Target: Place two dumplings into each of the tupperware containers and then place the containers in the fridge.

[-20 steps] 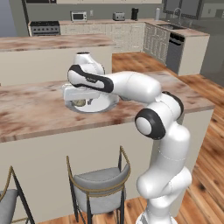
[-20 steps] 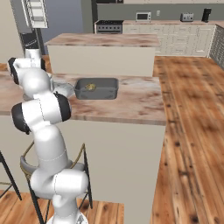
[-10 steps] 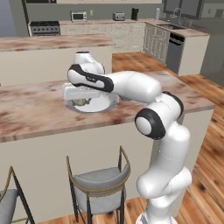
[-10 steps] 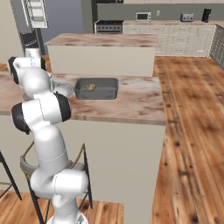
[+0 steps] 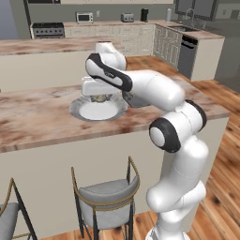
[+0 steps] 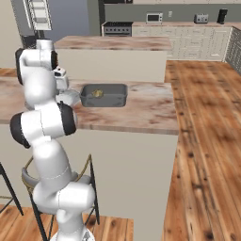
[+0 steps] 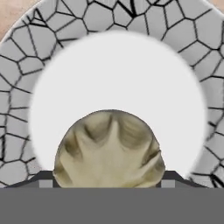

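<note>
Closest to the hand camera, a small lumpy tan-olive pleated dumpling [image 7: 109, 148] sits right between the two dark finger tips of the gripper [image 7: 105, 177], whose corners show at either side of its base. The jaws look clamped on the dumpling's flanks, standing fairly wide because the piece is plump. It appears lifted a little clear of the round white plate with the grey cracked-mosaic rim [image 7: 188, 57] that lies straight beneath it.

In the left base view the gripper [image 5: 99, 96] hangs over that plate [image 5: 79, 111], with the dumpling [image 5: 99, 98] tucked under the white hand, above the plate's far side. The plate rests on the long brown marbled desk [image 5: 33, 122].

The relation that matters for the coming move, judged from the right base view: the shallow rectangular translucent grey tupperware container [image 6: 104, 95] stands on the same desk just beside the plate, towards the arm's right, its long axis running along the desk. A tan dumpling [image 6: 97, 93] already lies inside it, so one more there would fill its share. The carry would be a short sideways shift at the present height, then a release over the tray's bare floor.

Farther off, beyond a second desk [image 6: 113, 43], a microwave [image 6: 153, 18] sits on the back wall's worktop. I can pick out neither the second container nor, with any certainty, the fridge.
</note>
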Tool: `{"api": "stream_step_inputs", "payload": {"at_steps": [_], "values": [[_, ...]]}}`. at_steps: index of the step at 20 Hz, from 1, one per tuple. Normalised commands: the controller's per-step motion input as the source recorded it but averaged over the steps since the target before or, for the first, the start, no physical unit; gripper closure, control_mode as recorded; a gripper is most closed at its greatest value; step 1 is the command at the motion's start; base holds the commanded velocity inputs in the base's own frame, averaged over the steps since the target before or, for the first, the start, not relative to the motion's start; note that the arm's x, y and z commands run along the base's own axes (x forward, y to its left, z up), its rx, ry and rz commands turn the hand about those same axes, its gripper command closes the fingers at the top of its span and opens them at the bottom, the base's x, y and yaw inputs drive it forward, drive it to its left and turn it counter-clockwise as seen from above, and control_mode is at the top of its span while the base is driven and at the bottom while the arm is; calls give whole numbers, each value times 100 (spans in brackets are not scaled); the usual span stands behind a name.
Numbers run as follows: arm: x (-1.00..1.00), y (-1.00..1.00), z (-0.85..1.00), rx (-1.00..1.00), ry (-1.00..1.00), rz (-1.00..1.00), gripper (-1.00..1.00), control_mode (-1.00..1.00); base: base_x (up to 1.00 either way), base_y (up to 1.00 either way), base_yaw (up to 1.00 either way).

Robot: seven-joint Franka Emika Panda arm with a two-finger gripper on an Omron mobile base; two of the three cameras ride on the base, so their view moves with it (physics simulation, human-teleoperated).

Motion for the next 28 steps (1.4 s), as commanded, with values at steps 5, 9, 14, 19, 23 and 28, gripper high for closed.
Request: {"api": "stream_step_inputs", "payload": {"at_steps": [5,9,14,19,23,28], "values": [[1,-88,49,0,0,-4,100,-100,0,0,0],[7,-89,32,0,0,-4,100,-100,0,0,0],[18,-96,2,0,0,-1,100,-100,0,0,0],[48,-83,0,0,0,0,100,-100,0,0,0],[58,-65,-2,0,0,0,100,-100,0,0,0],[30,-50,-11,0,0,0,100,-100,0,0,0]]}}
